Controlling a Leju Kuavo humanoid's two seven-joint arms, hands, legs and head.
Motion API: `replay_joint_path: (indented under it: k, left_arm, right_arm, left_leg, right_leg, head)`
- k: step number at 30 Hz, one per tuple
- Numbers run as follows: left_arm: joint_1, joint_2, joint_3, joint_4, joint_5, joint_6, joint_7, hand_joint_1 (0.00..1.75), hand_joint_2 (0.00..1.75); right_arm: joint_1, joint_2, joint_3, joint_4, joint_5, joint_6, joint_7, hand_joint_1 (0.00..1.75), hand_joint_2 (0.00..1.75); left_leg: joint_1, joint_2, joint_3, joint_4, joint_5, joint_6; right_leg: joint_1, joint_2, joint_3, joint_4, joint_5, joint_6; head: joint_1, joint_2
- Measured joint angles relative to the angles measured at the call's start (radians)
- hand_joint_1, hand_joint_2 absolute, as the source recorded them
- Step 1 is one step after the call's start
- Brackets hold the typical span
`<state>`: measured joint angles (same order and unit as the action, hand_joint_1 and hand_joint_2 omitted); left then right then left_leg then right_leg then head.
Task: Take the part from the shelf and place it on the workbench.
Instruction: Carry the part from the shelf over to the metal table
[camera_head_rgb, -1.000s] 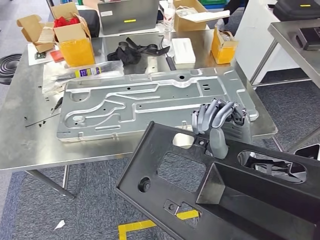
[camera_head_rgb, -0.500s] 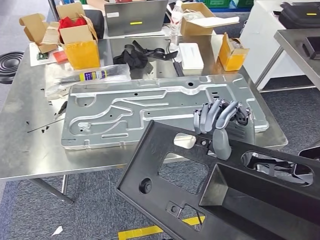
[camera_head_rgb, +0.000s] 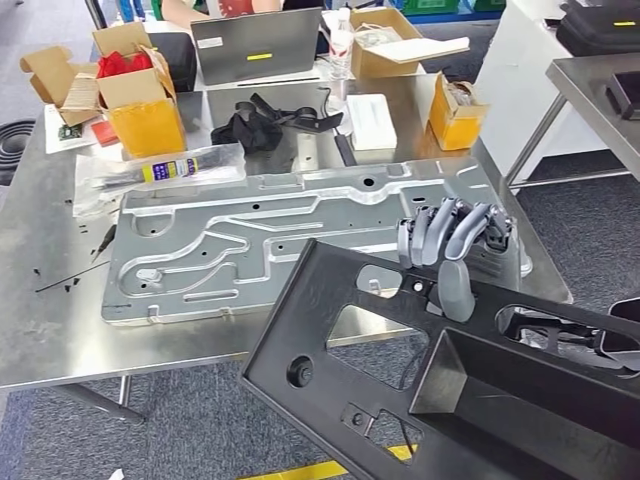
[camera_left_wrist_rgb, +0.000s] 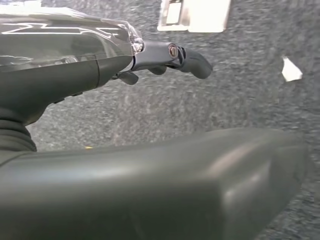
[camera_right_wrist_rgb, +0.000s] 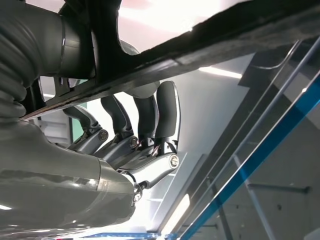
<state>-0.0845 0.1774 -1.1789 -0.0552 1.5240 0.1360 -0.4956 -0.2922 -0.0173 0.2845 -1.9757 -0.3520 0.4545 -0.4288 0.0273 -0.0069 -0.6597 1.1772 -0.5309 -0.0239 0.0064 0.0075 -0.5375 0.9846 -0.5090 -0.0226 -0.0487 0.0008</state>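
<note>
Black plastic part is in the right hand: fingers curled over its far edge, thumb pressed on the top face, so a firm clamp. In the right wrist view the fingers wrap the panel edge from below. Part is tilted, far-left corner overhanging the near edge of the workbench and overlapping the stamped metal panel lying across the middle; most of it hangs off the near-right corner, not resting yet. Versus a second ago the whole scene has slid a bit in the head view, so the camera moved; the part's far edge now reaches further over the bench and covers more of the panel. Reads as carry still under way. Free space is tight. Left hand hangs over the floor, fingers stretched out, holding nothing. Cardboard boxes and laptop along the far edge.
</note>
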Motion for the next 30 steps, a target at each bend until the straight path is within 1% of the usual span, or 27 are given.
replay_joint_path:
  k: [1, 2, 3, 5, 6, 7, 8, 9, 11, 12, 13, 14, 15, 16, 17, 18, 20, 22, 23, 24, 25, 26, 27, 28, 29, 30]
  left_arm:
    - [0.000, 0.000, 0.000, 0.000, 0.000, 0.000, 0.002, 0.00, 1.75]
    - [0.000, -0.001, -0.001, 0.000, 0.000, 0.000, 0.005, 0.00, 1.75]
    - [0.001, -0.002, -0.002, 0.000, 0.000, 0.000, 0.010, 0.00, 1.75]
    - [0.004, -0.004, -0.003, 0.000, 0.000, 0.001, 0.016, 0.00, 1.75]
    - [0.005, -0.005, -0.004, 0.000, 0.000, 0.001, 0.019, 0.00, 1.75]
    - [0.006, -0.006, -0.004, 0.000, 0.000, 0.001, 0.019, 0.00, 1.75]
    - [0.006, -0.007, -0.004, 0.000, 0.000, 0.001, 0.021, 0.00, 1.75]
    - [0.005, -0.007, -0.005, 0.000, 0.000, 0.001, 0.023, 0.00, 1.75]
    - [0.005, -0.007, -0.006, 0.000, 0.000, 0.001, 0.029, 0.00, 1.75]
    - [0.005, -0.008, -0.007, 0.000, 0.000, 0.001, 0.034, 0.00, 1.75]
    - [0.005, -0.008, -0.008, 0.000, 0.000, 0.002, 0.041, 0.00, 1.75]
    - [0.006, -0.009, -0.010, 0.000, 0.000, 0.002, 0.052, 0.00, 1.75]
    - [0.006, -0.010, -0.013, 0.000, -0.001, 0.003, 0.067, 0.00, 1.75]
    - [0.006, -0.012, -0.017, 0.000, -0.001, 0.004, 0.086, 0.00, 1.75]
    - [0.005, -0.015, -0.022, 0.000, -0.002, 0.004, 0.105, 0.00, 1.75]
    - [0.003, -0.018, -0.027, 0.000, -0.003, 0.004, 0.121, 0.00, 1.75]
    - [0.001, -0.023, -0.039, -0.001, -0.004, 0.004, 0.142, 0.00, 1.75]
    - [0.000, -0.028, -0.049, -0.001, -0.004, 0.004, 0.150, 0.00, 1.75]
    - [0.000, -0.031, -0.053, -0.001, -0.004, 0.004, 0.156, 0.00, 1.75]
    - [0.000, -0.032, -0.058, -0.001, -0.004, 0.004, 0.162, 0.00, 1.75]
    - [0.000, -0.032, -0.063, -0.001, -0.004, 0.004, 0.168, 0.00, 1.75]
    - [0.000, -0.033, -0.068, -0.001, -0.004, 0.004, 0.173, 0.00, 1.75]
    - [-0.001, -0.033, -0.073, -0.001, -0.004, 0.004, 0.175, 0.00, 1.75]
    - [-0.002, -0.035, -0.078, -0.001, -0.004, 0.003, 0.175, 0.00, 1.75]
    - [-0.004, -0.036, -0.083, -0.001, -0.004, 0.002, 0.173, 0.00, 1.75]
    - [-0.006, -0.037, -0.088, -0.002, -0.004, 0.001, 0.170, 0.00, 1.75]
  right_arm:
    - [-0.003, -0.002, -0.004, -0.001, -0.002, 0.002, 0.000, 1.75, 1.75]
    - [-0.007, -0.003, -0.008, -0.003, -0.004, 0.004, 0.002, 1.75, 1.75]
    - [-0.012, -0.006, -0.012, -0.005, -0.006, 0.007, 0.005, 1.75, 1.75]
    - [-0.020, -0.013, -0.019, -0.007, -0.010, 0.014, 0.011, 1.75, 1.75]
    - [-0.024, -0.018, -0.023, -0.008, -0.013, 0.018, 0.014, 1.75, 1.75]
    - [-0.029, -0.023, -0.027, -0.007, -0.017, 0.022, 0.017, 1.75, 1.75]
    - [-0.036, -0.028, -0.031, -0.007, -0.020, 0.025, 0.019, 1.75, 1.75]
    - [-0.042, -0.033, -0.036, -0.006, -0.023, 0.029, 0.020, 1.75, 1.75]
    - [-0.052, -0.044, -0.044, -0.003, -0.029, 0.036, 0.022, 1.75, 1.75]
    - [-0.053, -0.050, -0.048, 0.000, -0.033, 0.039, 0.024, 1.75, 1.75]
    - [-0.055, -0.054, -0.052, 0.003, -0.037, 0.043, 0.028, 1.75, 1.75]
    - [-0.060, -0.058, -0.055, 0.006, -0.042, 0.046, 0.033, 1.75, 1.75]
    - [-0.070, -0.062, -0.059, 0.011, -0.047, 0.050, 0.041, 1.75, 1.75]
    - [-0.085, -0.065, -0.063, 0.020, -0.050, 0.052, 0.052, 1.75, 1.75]
    - [-0.105, -0.066, -0.065, 0.032, -0.052, 0.053, 0.065, 1.75, 1.75]
    - [-0.128, -0.067, -0.066, 0.047, -0.052, 0.052, 0.078, 1.75, 1.75]
    - [-0.170, -0.067, -0.066, 0.079, -0.048, 0.047, 0.098, 1.75, 1.75]
    - [-0.204, -0.065, -0.064, 0.101, -0.041, 0.039, 0.111, 1.75, 1.75]
    - [-0.220, -0.062, -0.062, 0.112, -0.035, 0.032, 0.120, 1.75, 1.75]
    - [-0.238, -0.055, -0.058, 0.126, -0.024, 0.019, 0.135, 1.75, 1.75]
    - [-0.258, -0.046, -0.052, 0.145, -0.008, 0.001, 0.156, 1.75, 1.75]
    - [-0.282, -0.035, -0.041, 0.171, 0.011, -0.022, 0.179, 1.75, 1.75]
    - [-0.307, -0.023, -0.027, 0.202, 0.030, -0.046, 0.199, 1.75, 1.75]
    - [-0.332, -0.012, -0.012, 0.235, 0.046, -0.068, 0.212, 1.75, 1.75]
    - [-0.358, -0.003, 0.003, 0.267, 0.059, -0.085, 0.221, 1.75, 1.75]
    - [-0.383, 0.003, 0.015, 0.299, 0.068, -0.098, 0.226, 1.75, 1.75]
  left_leg:
    - [0.001, 0.001, 0.015, -0.050, 0.036, -0.002]
    - [0.002, 0.001, 0.029, -0.092, 0.052, 0.000]
    - [0.001, 0.000, 0.035, -0.111, 0.051, 0.004]
    - [0.001, -0.002, 0.037, -0.122, 0.036, 0.016]
    - [0.001, -0.002, 0.038, -0.121, 0.034, 0.021]
    - [0.003, -0.003, 0.040, -0.122, 0.032, 0.025]
    - [0.005, -0.003, 0.044, -0.122, 0.031, 0.030]
    - [0.005, -0.003, 0.047, -0.123, 0.028, 0.034]
    - [0.005, -0.003, 0.052, -0.123, 0.023, 0.038]
    - [0.004, -0.003, 0.055, -0.123, 0.020, 0.039]
    - [0.004, -0.004, 0.059, -0.123, 0.017, 0.040]
    - [0.002, -0.005, 0.064, -0.123, 0.014, 0.040]
    - [0.000, -0.005, 0.071, -0.124, 0.010, 0.040]
    - [-0.001, -0.006, 0.077, -0.125, 0.006, 0.039]
    - [-0.002, -0.006, 0.082, -0.127, 0.003, 0.037]
    - [-0.002, -0.006, 0.084, -0.128, 0.002, 0.034]
    - [-0.001, -0.005, 0.085, -0.134, 0.002, 0.024]
    - [-0.001, -0.004, 0.086, -0.135, -0.004, 0.014]
    - [-0.002, -0.003, 0.078, -0.117, -0.017, 0.011]
    - [-0.002, -0.003, 0.060, -0.079, -0.039, 0.008]
    - [-0.003, -0.003, 0.032, -0.022, -0.066, 0.005]
    - [-0.003, -0.003, -0.003, 0.045, -0.092, 0.002]
    - [-0.003, -0.003, -0.035, 0.098, -0.105, 0.000]
    - [-0.002, -0.003, -0.053, 0.122, -0.101, -0.002]
    - [-0.002, -0.002, -0.053, 0.106, -0.075, -0.004]
    - [-0.002, -0.002, -0.035, 0.053, -0.034, -0.004]
  right_leg:
    - [0.001, 0.001, 0.006, 0.006, -0.010, 0.006]
    - [0.003, 0.002, 0.005, 0.016, -0.018, 0.011]
    - [0.005, 0.003, 0.001, 0.023, -0.023, 0.016]
    - [0.006, 0.005, -0.009, 0.033, -0.027, 0.022]
    - [0.006, 0.004, -0.010, 0.035, -0.031, 0.024]
    - [0.005, 0.003, -0.013, 0.047, -0.039, 0.029]
    - [0.003, 0.002, -0.026, 0.077, -0.054, 0.034]
    - [0.000, 0.000, -0.051, 0.129, -0.079, 0.041]
    - [-0.005, -0.003, -0.131, 0.272, -0.130, 0.049]
    - [-0.006, -0.004, -0.166, 0.324, -0.139, 0.050]
    - [-0.006, -0.004, -0.185, 0.340, -0.126, 0.049]
    - [-0.005, -0.003, -0.184, 0.313, -0.094, 0.045]
    - [-0.003, -0.003, -0.164, 0.250, -0.046, 0.038]
    - [0.000, -0.002, -0.138, 0.180, -0.005, 0.028]
    - [0.003, -0.002, -0.115, 0.122, 0.026, 0.020]
    - [0.007, -0.001, -0.100, 0.084, 0.041, 0.013]
    - [0.013, -0.001, -0.094, 0.066, 0.042, 0.005]
    - [0.009, -0.003, -0.081, 0.039, 0.041, 0.000]
    - [0.006, -0.005, -0.073, 0.025, 0.043, -0.003]
    - [0.004, -0.007, -0.066, 0.014, 0.044, -0.005]
    - [0.004, -0.007, -0.064, 0.012, 0.044, -0.007]
    - [0.005, -0.006, -0.064, 0.012, 0.044, -0.008]
    - [0.005, -0.005, -0.064, 0.013, 0.043, -0.010]
    - [0.006, -0.003, -0.063, 0.015, 0.041, -0.010]
    - [0.006, -0.002, -0.061, 0.018, 0.039, -0.010]
    - [0.006, -0.002, -0.060, 0.022, 0.035, -0.009]
  head:
    - [0.000, 0.000]
    - [0.000, 0.000]
    - [-0.001, 0.000]
    - [-0.001, 0.000]
    - [-0.001, 0.000]
    - [0.000, 0.000]
    - [0.000, 0.000]
    - [0.000, 0.000]
    - [0.000, 0.000]
    - [0.000, 0.000]
    - [0.000, 0.000]
    - [0.000, 0.000]
    - [0.000, 0.000]
    - [0.000, 0.000]
    - [0.000, 0.000]
    - [0.000, 0.000]
    - [0.000, 0.000]
    - [0.000, 0.000]
    - [-0.001, 0.000]
    - [-0.001, 0.000]
    - [-0.001, 0.000]
    - [-0.001, 0.000]
    - [-0.001, 0.000]
    - [-0.001, 0.000]
    - [-0.001, 0.000]
    - [-0.001, 0.000]
